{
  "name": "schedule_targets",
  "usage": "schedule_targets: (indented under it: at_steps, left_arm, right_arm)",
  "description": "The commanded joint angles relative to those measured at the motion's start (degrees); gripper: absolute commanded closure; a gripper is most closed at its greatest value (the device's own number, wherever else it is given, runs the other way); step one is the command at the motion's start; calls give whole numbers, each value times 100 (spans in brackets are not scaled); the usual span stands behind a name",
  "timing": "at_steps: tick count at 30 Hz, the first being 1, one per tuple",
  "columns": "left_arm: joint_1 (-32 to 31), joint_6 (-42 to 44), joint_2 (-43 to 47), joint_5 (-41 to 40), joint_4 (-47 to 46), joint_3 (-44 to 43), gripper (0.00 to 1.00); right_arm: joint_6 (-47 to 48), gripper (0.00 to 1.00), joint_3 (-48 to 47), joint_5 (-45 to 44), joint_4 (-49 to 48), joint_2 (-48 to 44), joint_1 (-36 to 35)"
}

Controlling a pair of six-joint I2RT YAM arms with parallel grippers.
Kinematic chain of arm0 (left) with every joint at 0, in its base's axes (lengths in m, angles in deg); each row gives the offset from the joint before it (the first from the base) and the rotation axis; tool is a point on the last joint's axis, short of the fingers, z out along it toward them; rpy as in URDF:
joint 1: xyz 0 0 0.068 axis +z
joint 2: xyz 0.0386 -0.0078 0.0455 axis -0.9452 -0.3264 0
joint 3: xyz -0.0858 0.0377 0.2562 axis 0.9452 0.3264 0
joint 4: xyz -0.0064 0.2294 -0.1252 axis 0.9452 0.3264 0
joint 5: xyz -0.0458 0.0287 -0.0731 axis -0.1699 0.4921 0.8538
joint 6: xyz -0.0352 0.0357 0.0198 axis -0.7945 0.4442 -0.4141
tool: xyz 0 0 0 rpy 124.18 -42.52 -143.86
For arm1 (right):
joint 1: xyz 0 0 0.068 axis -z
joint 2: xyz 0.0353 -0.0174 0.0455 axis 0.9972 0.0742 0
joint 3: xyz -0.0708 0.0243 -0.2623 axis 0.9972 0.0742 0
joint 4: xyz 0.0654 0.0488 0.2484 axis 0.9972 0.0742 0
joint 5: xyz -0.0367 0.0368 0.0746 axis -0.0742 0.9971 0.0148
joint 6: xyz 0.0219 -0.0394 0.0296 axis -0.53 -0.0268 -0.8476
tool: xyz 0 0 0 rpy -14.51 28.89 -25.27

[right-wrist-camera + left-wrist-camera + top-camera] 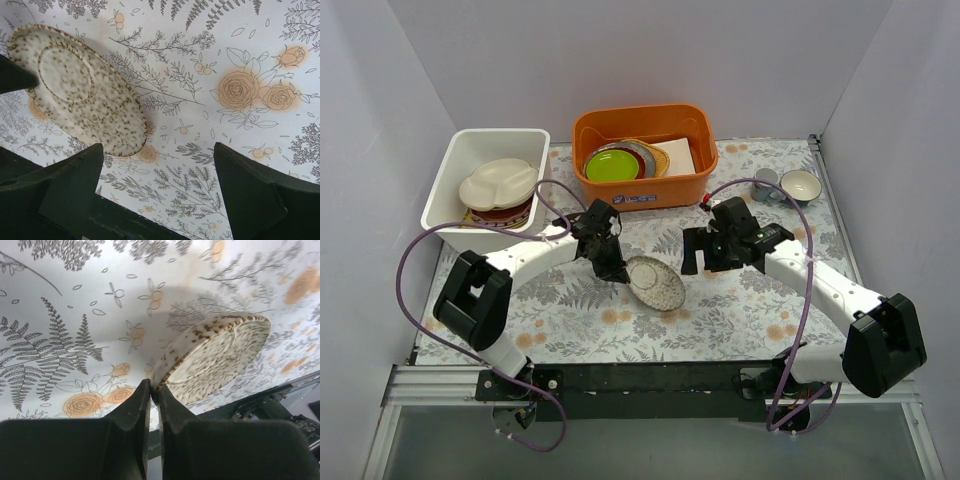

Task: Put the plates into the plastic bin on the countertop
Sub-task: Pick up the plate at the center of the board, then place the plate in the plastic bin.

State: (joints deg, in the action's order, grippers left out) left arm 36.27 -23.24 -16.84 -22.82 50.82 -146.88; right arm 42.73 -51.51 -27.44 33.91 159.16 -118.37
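White plastic bin (pixel 445 188) sat at ten o'clock on the countertop (pixel 740 300). It held a stack topped by the cream divided plate (pixel 498 183), with a red-orange plate (pixel 503 213) showing beneath.

From its base at seven o'clock, the left arm folded up to an elbow at nine o'clock. Its forearm then ran across toward the centre with the wrist pitched down. The left gripper (pixel 618 272) (pixel 151 392) was pinched tight on the rim of the speckled oval plate (pixel 656 284) (pixel 215 360) (pixel 80 90), gripping at the plate's ten o'clock edge. That plate hung tilted near the middle of the countertop, its ringed upper face turned toward the right arm and a shadow cast below it.

An orange tub (pixel 620 125) stood at twelve o'clock, with a lime-green plate (pixel 612 165) inside.

Just beside the plate at three o'clock, the right gripper (pixel 705 262) (pixel 157 155) hung with its fingers spread wide, holding nothing. The right arm reached in from a raised elbow at four o'clock. Two cups (pixel 800 185) stood at two o'clock.
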Motion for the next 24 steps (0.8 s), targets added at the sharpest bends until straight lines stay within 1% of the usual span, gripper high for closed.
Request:
schedule_targets:
  at_steps: [1,8,9,13,18,23,24]
  left_arm:
    - [74,129,622,-156,358,-708,100]
    - [716,366,868,19,841,-1675,100]
    - [934,401,886,72,972,-1806,100]
    - [1480,612,947,213,1228,-2395,100]
    - [2349,885,930,581,1456,-2782,100]
    - [2948,1026,754,775,1597,-3248,100]
    - [3149,1008,737,880,1597,-3284,100]
  right_arm:
    - [-54,2,-67,15,152,-349,45]
    - [-89,2,100,41,143,-455,63]
    - [-89,2,117,32,134,-473,63]
    - [-89,2,214,50,134,-508,63]
    - [-98,2,276,111,125,-561,63]
    - [-107,2,407,138,125,-605,63]
    - [-116,2,460,146,134,-622,63]
